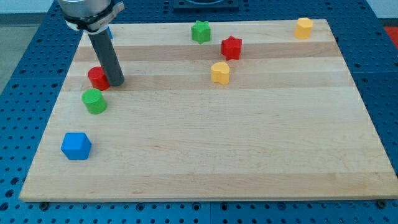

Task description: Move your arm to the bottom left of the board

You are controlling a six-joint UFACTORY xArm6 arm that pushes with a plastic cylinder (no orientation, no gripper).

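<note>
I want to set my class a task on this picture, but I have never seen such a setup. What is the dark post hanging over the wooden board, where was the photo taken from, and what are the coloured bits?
The dark post is the end of a robot arm. It has no hand, only a straight rod, and my tip slides over the wooden board to push things. It holds nothing.

There is one photo, from a single camera looking down at the board at a slant.

The coloured bits are small blocks. My tip stands just to the right of a red round block, close enough that I cannot tell if they touch. Below it lie a green round block and, near the view's bottom left, a blue block. Toward the view's top sit a green star-like block, a red star-like block, a yellow block and another yellow block in the corner.
</note>
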